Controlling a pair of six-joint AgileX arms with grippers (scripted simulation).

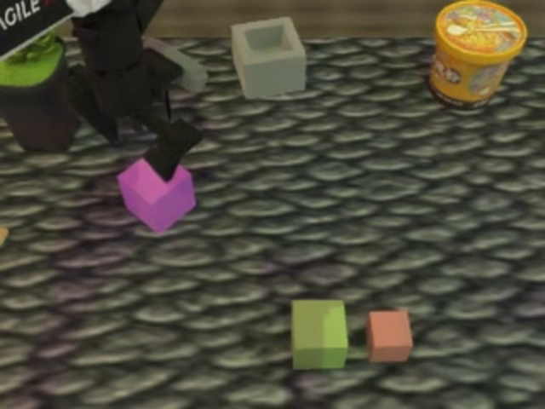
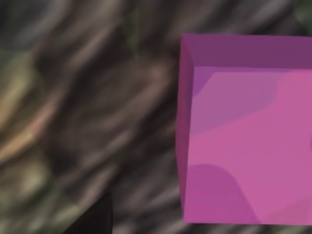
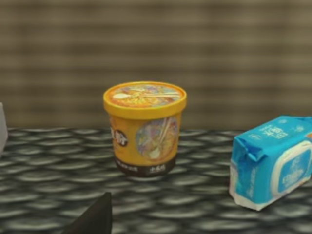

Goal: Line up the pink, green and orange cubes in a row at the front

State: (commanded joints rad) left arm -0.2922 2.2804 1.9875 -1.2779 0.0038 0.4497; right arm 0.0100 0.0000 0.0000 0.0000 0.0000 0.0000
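A magenta-pink cube [image 1: 157,197], lime-green cube [image 1: 319,334] and salmon-orange cube [image 1: 390,336] stand out against a dark grey tabletop [image 1: 383,213] patterned like scales; a pale grey box [image 1: 269,57], yellow-orange tub [image 3: 145,127] (printed lid) and blue-white packet [image 3: 273,161] complete the palette.

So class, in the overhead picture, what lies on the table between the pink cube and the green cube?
Nothing: the top view shows only bare patterned table between the pink cube and the green cube.
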